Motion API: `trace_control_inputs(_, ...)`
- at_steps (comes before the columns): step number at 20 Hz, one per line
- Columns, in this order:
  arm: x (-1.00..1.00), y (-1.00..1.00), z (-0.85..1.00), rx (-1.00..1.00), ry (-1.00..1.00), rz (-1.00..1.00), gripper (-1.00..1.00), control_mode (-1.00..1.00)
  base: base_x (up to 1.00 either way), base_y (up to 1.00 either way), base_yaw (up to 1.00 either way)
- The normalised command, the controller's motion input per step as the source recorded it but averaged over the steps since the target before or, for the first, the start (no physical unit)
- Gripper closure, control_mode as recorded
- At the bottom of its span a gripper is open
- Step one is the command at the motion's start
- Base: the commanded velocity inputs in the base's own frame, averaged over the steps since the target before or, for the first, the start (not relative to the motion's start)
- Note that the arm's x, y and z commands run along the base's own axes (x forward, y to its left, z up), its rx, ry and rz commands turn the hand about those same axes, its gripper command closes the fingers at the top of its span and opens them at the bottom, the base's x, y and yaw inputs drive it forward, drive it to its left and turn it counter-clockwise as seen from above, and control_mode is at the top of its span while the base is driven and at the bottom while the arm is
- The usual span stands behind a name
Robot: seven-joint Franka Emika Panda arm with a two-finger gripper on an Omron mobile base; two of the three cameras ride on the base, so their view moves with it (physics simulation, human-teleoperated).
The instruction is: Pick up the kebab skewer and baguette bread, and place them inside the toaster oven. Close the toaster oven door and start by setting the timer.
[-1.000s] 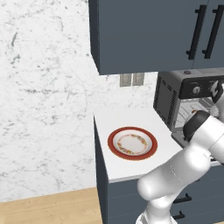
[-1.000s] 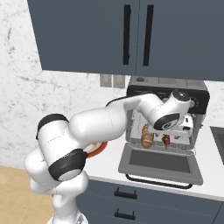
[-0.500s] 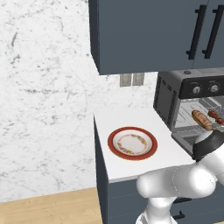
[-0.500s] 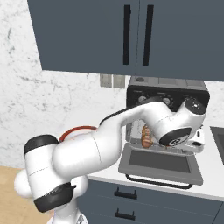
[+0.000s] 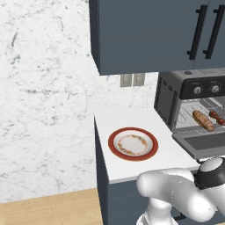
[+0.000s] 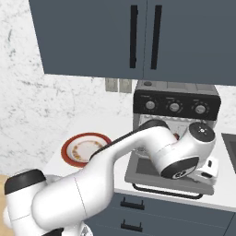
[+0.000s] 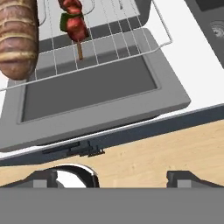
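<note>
One baguette bread [image 7: 17,41] and one kebab skewer [image 7: 73,22] lie side by side on the rack, stick end toward the dropped toaster oven door [image 7: 94,94], end effector [image 7: 111,177] wide open, empty.

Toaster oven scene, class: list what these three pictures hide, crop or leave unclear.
- Baguette bread: hand view's left and top edges crop it.
- Kebab skewer: left base view's right edge cuts it off.
- Toaster oven door: right base view, the white arm covers most of it.
- Toaster oven knob markings: too small to read.
</note>
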Motion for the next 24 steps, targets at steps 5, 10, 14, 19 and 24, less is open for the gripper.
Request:
trace_control_inputs(5, -0.01, 0.17, -0.33, -0.02, 0.01, -0.12, -1.0, -1.0, 0.0, 0.0, 0.0)
trace_control_inputs(10, 0.12, 0.29, -0.49, -0.02, 0.05, -0.13, -1.0, -1.0, 0.0, 0.0, 0.0)
trace_control_inputs(14, 0.67, 0.06, -0.14, 0.0, 0.04, -0.13, -1.0, -1.0, 0.0, 0.0, 0.0)
trace_control_inputs(19, 0.5, 0.0, -0.04, 0.0, 0.01, -0.08, -1.0, -1.0, 0.0, 0.0, 0.0)
trace_control_inputs(24, 0.02, 0.0, -0.38, -0.03, 0.0, -0.02, -1.0, -1.0, 0.0, 0.0, 0.0)
